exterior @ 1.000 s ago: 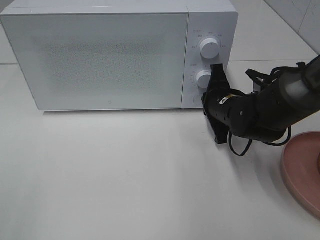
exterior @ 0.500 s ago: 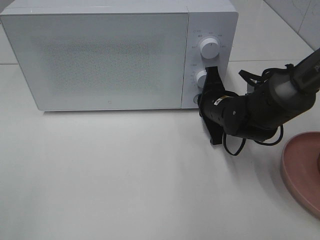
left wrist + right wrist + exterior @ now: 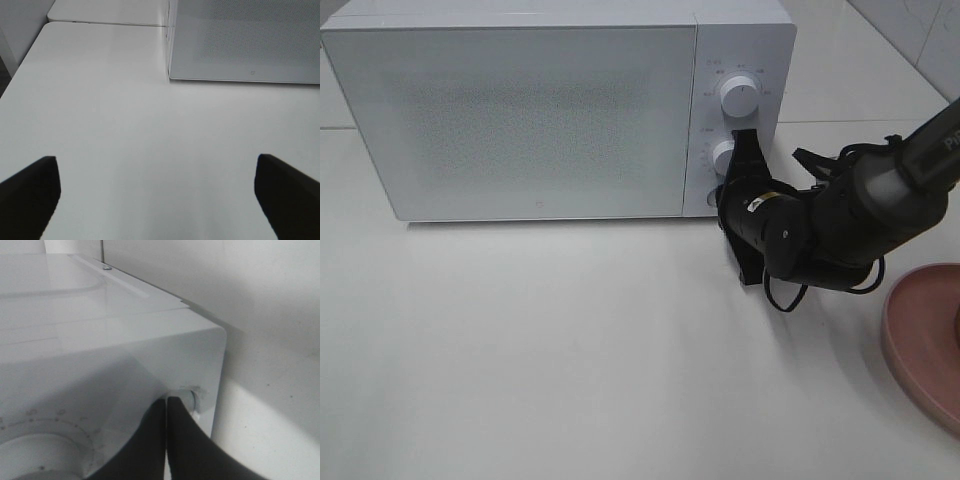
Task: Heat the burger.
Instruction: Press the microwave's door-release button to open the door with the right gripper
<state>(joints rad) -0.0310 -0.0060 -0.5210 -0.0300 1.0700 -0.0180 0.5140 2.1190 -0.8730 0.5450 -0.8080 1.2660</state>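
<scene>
Though obscured overhead, closed end effector [image 3: 166, 400] at button [image 3: 193, 396].

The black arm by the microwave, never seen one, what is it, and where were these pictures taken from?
It is one of a robot's two arms. One picture looks down from above; the others come from cameras on each wrist. The table holds a closed microwave and a pink plate. The right gripper, shut and holding nothing, has its tips at a small round button by the microwave's front corner. The left gripper is open over bare table. No burger shows.
</scene>
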